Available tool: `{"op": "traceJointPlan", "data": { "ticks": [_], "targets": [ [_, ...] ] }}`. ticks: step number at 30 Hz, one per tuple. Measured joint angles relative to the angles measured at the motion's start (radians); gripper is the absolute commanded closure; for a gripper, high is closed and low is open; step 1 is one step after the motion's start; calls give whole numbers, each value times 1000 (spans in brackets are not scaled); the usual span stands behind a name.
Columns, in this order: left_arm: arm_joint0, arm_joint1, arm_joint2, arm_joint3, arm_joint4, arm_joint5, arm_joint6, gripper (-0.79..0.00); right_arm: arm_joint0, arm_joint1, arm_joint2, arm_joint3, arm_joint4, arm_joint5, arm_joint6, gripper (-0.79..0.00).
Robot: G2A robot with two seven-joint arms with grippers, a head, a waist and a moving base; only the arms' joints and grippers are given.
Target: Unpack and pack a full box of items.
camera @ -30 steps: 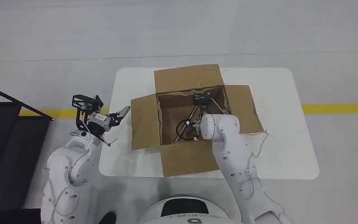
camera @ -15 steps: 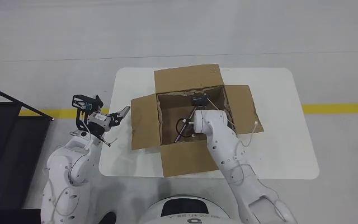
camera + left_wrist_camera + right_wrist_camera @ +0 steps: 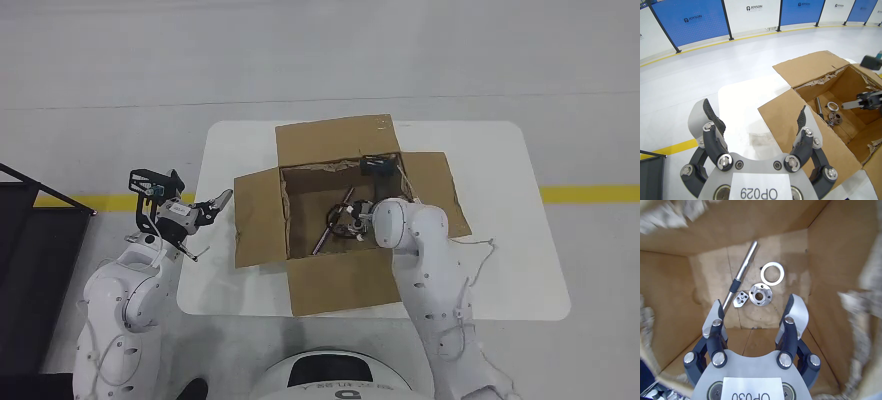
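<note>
Right end effector (image 3: 755,301) is hovering released inside the box (image 3: 829,275), centre frame, above the flange (image 3: 760,294); left end effector (image 3: 754,106) is hanging released too. Flange is looking heavy, rigid, slick: pinching across its rim seems safest.

Open cardboard box (image 3: 258,216) (flaps splayed), on its floor a steel rod (image 3: 745,264), flat ring (image 3: 762,273), flanged hub (image 3: 765,289), small plate (image 3: 740,298)

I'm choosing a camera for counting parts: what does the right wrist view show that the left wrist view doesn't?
Right wrist view adds: the whole rod and small drilled plate, which the box partly hides from the left. Left wrist view adds: the open left claw at the white table edge, outside the box. Both: box, ring, flange, open right claw.
</note>
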Motion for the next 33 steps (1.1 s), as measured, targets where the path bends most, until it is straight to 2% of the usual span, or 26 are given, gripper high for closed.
{"op": "traceJointPlan", "data": {
  "ticks": [5,9,11,15,17,19,23,26,29,33],
  "targets": [
    [0,0,0,0,0,0,0,-785,-151,15,210,-268,295,-91,-48,-785],
    [0,0,0,0,0,0,0,-785,-203,19,335,-326,557,-136,-46,-785],
    [0,0,0,0,0,0,0,-785,-201,19,326,-324,576,-134,-45,-785],
    [0,0,0,0,0,0,0,-785,-201,19,323,-323,511,-133,-45,-785],
    [0,0,0,0,0,0,0,-785,-197,19,320,-306,532,-133,-58,-785],
    [0,0,0,0,0,0,0,-785,-175,19,357,-276,617,-103,-86,-785],
    [0,0,0,0,0,0,0,-785,-125,31,572,-212,855,-39,-129,-785],
    [0,0,0,0,0,0,0,-785,-109,41,694,-166,944,-12,-184,-785],
    [0,0,0,0,0,0,0,-785,-86,51,750,-98,919,51,-283,-785],
    [0,0,0,0,0,0,0,-785,-9,64,690,43,772,144,-369,-785]
  ]
}}
